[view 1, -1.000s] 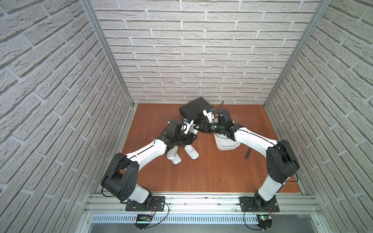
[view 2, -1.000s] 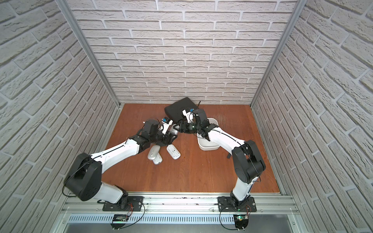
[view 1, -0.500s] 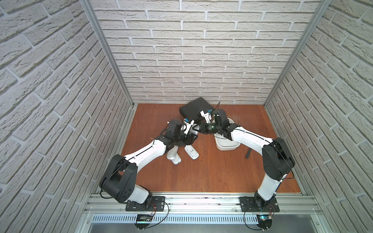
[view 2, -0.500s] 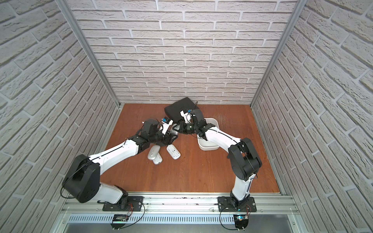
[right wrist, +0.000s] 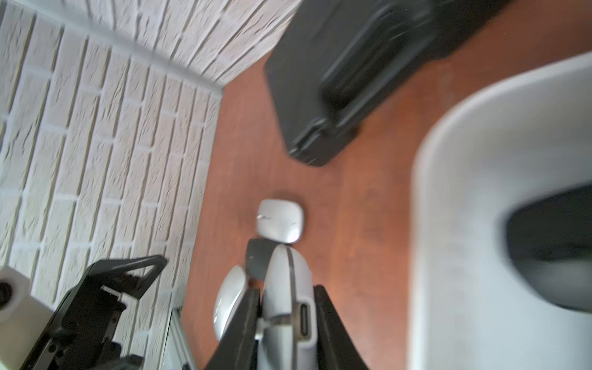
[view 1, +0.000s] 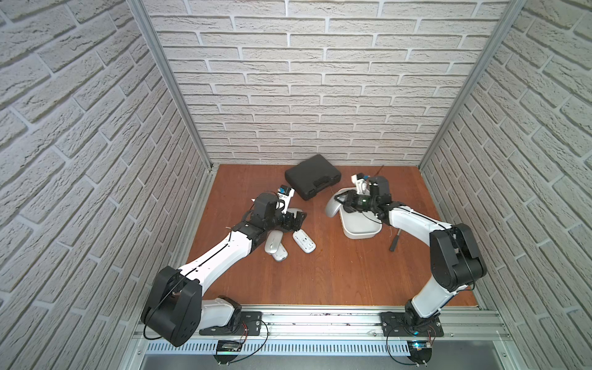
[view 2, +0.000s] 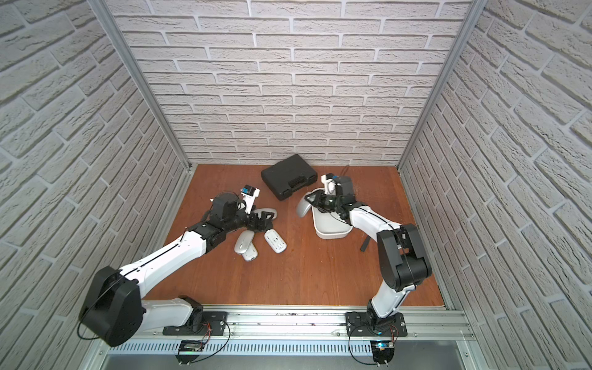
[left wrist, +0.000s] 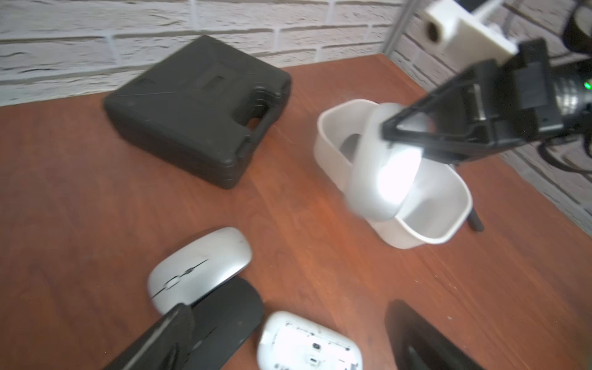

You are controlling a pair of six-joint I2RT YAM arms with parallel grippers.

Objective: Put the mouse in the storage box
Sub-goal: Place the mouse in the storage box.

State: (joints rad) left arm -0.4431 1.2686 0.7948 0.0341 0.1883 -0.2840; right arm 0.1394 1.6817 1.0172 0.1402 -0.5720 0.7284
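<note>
Mouse (view 1: pixel 333 206), silver and turned on edge, is clamped between the closed fingers of the right pincer (view 1: pixel 345 201). It is raised off the bench (view 1: pixel 336 272), just beside the rim of the storage box (view 1: pixel 358 235) and not inside it. Left pincer (view 1: pixel 296 221) stands wide open and empty above the loose mice (view 1: pixel 275 246).

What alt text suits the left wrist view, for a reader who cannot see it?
The black right gripper pinches a silver mouse beside a white plastic rectangular tub. A black hard-shell case lies behind; a second silver mouse, a black mouse and an upturned white mouse lie nearer.
</note>
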